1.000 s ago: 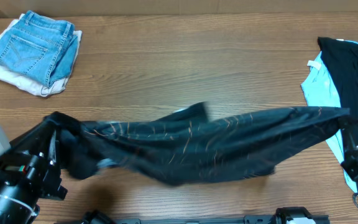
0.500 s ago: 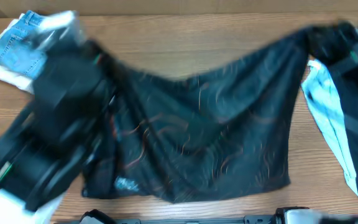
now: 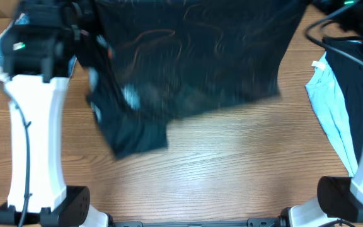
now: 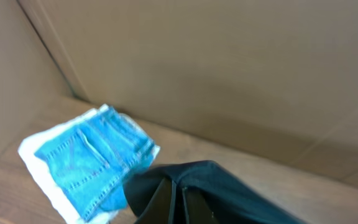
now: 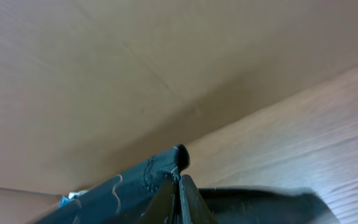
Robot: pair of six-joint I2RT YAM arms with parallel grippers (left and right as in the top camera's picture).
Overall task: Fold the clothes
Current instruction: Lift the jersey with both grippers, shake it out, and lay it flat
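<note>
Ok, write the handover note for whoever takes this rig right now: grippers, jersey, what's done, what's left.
Left gripper: shut on one edge of the jersey.
Right gripper: shut on the opposite edge.
Jersey: held spread between both arms over the far side of the table. It is blurred from above, so I cannot tell if its lower edge touches the wood.
Done: lifted and spread, no fold yet.
Left: lay it flat, then fold.
Nearby: jeans far left, other clothes at right.
</note>
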